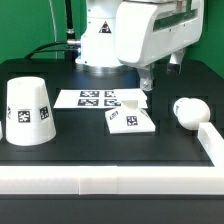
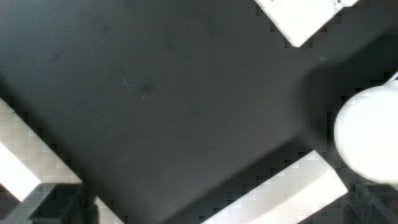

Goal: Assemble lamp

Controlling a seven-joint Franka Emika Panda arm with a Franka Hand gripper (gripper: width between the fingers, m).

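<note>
White plastic tapered shade (image 1: 28,110), flat square base (image 1: 131,121), rounded bulb (image 1: 187,112)

Exterior view: bright, even light, low resolution, soft overall. White shade (image 1: 28,110), bulb (image 1: 188,111) and base (image 1: 131,121) are close to blown out, and their tags read only as coarse patterns. Shadows are short and soft, close under the parts on the black table (image 1: 100,150), which is matte with a faint sheen. Wrist view: slightly soft. Bulb (image 2: 368,130) is overexposed with a fairly clean edge and a darker shadow beside it on the table (image 2: 160,100).
</note>
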